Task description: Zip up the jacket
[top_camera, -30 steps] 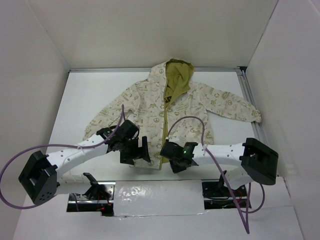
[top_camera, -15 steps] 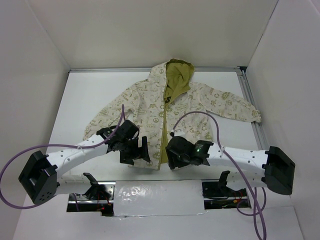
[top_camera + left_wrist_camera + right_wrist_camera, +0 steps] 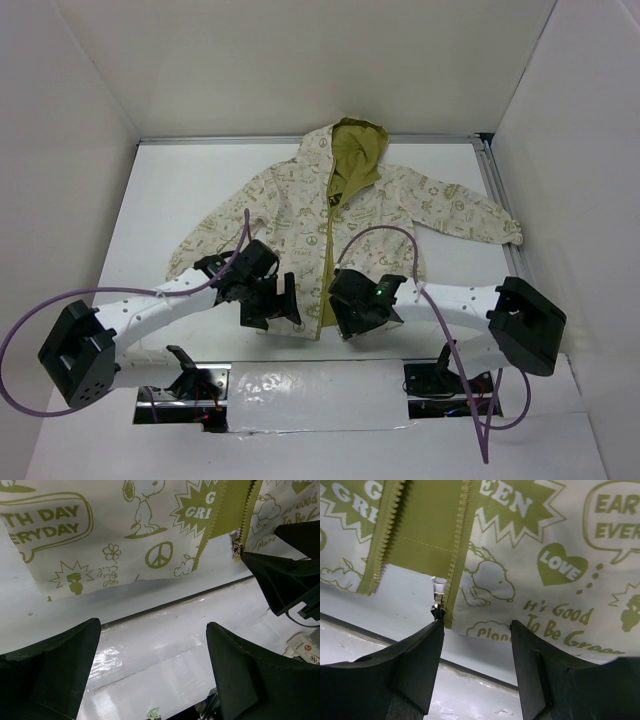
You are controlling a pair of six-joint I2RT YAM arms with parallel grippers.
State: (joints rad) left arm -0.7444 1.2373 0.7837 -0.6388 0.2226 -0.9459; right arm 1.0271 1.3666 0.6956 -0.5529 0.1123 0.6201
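Cream cloth printed in olive, the jacket (image 3: 300, 215) lies flat on the white desk (image 3: 170, 180) with its hood pointing away from the arm bases. Its front is unzipped, so the olive lining shows. At the jacket's near hem the left pincer (image 3: 275, 305) and right pincer (image 3: 352, 318) flank the open front. A purple cable (image 3: 385, 229) arcs over the jacket above the right pincer.

From the left wrist, the left pincer (image 3: 152, 630) is spread fully wide over bare desk just off the hem and grips nothing. The right pincer's black finger (image 3: 285, 580) crowds the zipper pull (image 3: 236, 547).

From the right wrist, the right pincer (image 3: 476, 627) is partly spread and empty. The zipper pull (image 3: 437, 600) hangs right at one fingertip (image 3: 427, 637).
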